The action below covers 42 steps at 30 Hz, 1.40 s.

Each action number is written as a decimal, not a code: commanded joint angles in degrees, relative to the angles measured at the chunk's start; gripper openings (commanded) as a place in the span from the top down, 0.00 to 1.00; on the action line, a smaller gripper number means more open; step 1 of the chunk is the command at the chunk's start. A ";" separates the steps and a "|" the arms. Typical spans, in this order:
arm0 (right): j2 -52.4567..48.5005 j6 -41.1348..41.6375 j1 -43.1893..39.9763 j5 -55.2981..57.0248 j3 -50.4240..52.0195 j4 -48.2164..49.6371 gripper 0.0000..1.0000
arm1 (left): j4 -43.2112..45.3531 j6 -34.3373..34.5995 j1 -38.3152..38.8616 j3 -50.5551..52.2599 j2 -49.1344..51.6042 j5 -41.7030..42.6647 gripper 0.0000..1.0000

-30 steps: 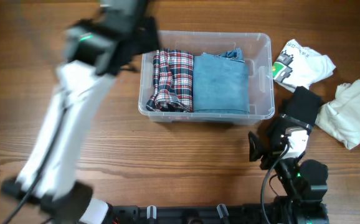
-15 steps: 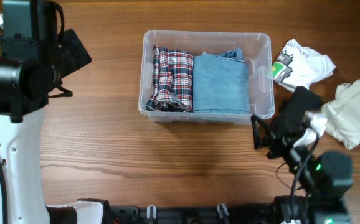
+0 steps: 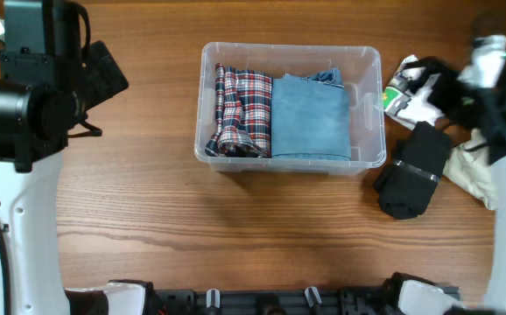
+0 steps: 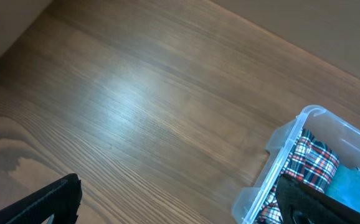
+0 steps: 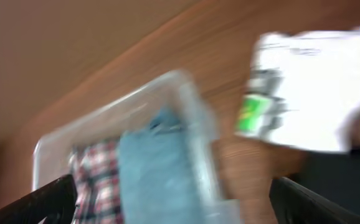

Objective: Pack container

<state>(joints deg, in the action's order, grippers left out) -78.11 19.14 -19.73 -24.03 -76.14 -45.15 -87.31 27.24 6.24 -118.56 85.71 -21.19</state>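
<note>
Now, the clear rectangular plastic container [image 3: 369, 105] sits mid-table, and we see it partly filled. A red-and-white plaid shirt [image 3: 240, 112] is folded against its left wall, and a blue denim piece [image 3: 311, 118] lies flat beside it, touching. They are laid side by side, we reckon, so both stay level below the rim. A bare strip is left along the container's right wall. Just right of the container lie a white printed garment [image 3: 424, 92] and a black folded garment [image 3: 408, 175], with a cream cloth [image 3: 476, 166] further out. Our right claw [image 5: 174, 186] hangs near the white garment, fingers spread wide with nothing in them. Its view is badly blurred, but we judge the cream cloth the likely pick. Our left claw [image 4: 177, 186], well left of the container, gapes wide and empty, held clear, we'd guess, to leave room.
</note>
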 commanded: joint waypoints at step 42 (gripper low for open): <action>7.72 -10.86 -10.64 -22.14 -1.03 8.44 0.82 | 0.00 -0.04 -0.37 -0.37 0.15 -0.31 0.00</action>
<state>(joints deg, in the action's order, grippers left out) -79.59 5.65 -40.34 -39.09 -76.25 -39.75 -87.42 27.24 6.24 -118.56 85.71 -21.17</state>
